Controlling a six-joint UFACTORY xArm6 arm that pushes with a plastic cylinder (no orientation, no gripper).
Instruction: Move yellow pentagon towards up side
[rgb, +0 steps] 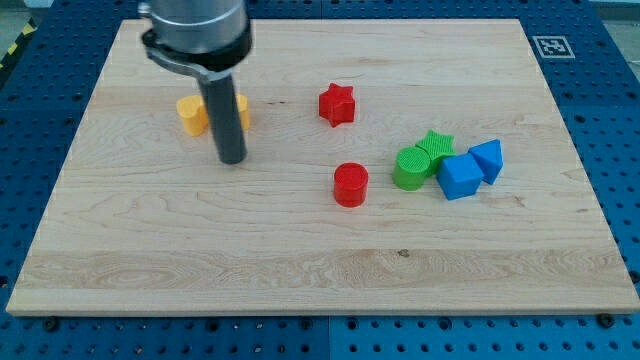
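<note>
Two yellow blocks sit at the board's upper left. The left one (191, 114) looks like a yellow heart. The other yellow block (241, 108) is mostly hidden behind my rod, and must be the yellow pentagon. My tip (232, 160) rests on the board just below and between the two yellow blocks, a little below the pentagon. It appears not to touch either.
A red star (337, 104) lies at upper centre and a red cylinder (350, 185) below it. On the right is a tight cluster: a green cylinder (409, 168), a green star (436, 146), a blue block (459, 176) and a blue triangular block (488, 158).
</note>
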